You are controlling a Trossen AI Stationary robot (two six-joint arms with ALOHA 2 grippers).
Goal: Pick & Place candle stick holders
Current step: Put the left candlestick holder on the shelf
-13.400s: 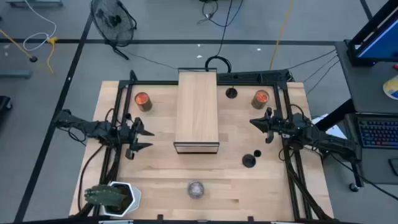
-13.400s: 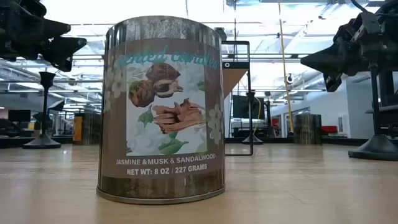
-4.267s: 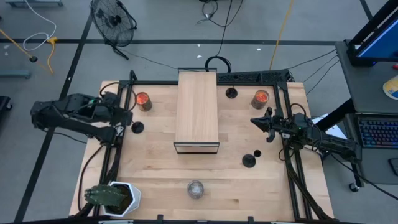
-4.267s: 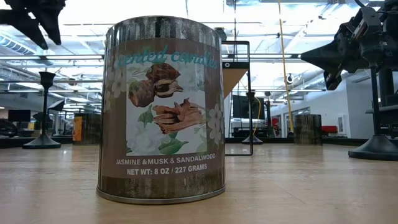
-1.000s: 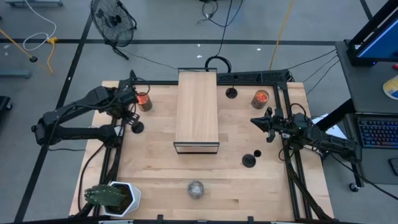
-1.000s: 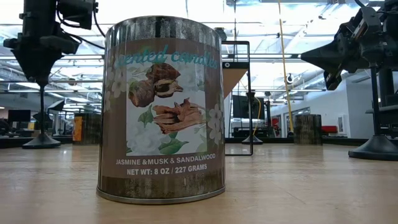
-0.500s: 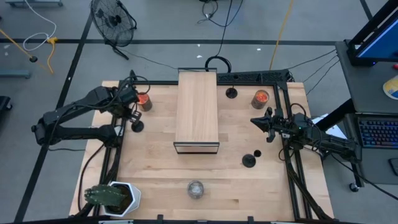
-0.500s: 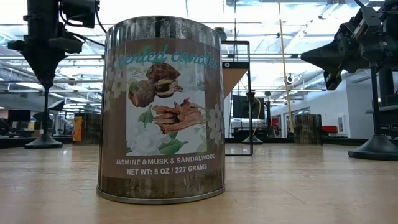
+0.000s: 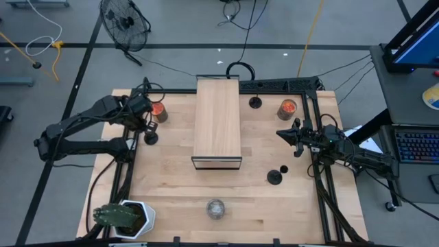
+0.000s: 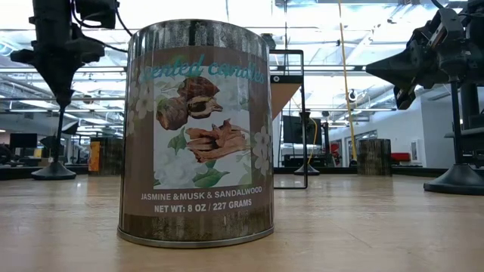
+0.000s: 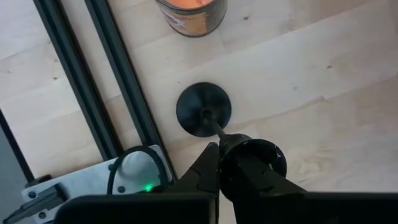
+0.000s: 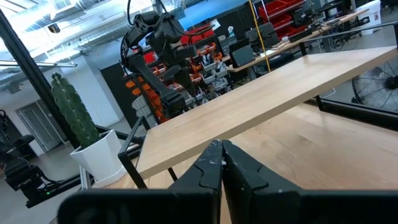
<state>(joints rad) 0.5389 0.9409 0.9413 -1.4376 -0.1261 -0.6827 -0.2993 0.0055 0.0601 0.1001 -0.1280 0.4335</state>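
Left tool (image 11: 219, 144) just clamped shut on cup rim of candle stick holder (image 11: 203, 109) near table (image 9: 171, 199) left edge beside orange-topped jar (image 9: 158, 110), base looks still down, so ready to lift; right tool (image 12: 222, 149) clenched empty, waiting at right edge.

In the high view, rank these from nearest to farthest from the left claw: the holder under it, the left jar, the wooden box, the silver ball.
1. Holder: gripped by the left claw, at the table's left edge.
2. Left jar: just beyond the claw, toward the far edge.
3. Wooden box: mid-table, to the claw's right.
4. Silver ball: near the front edge, centre.
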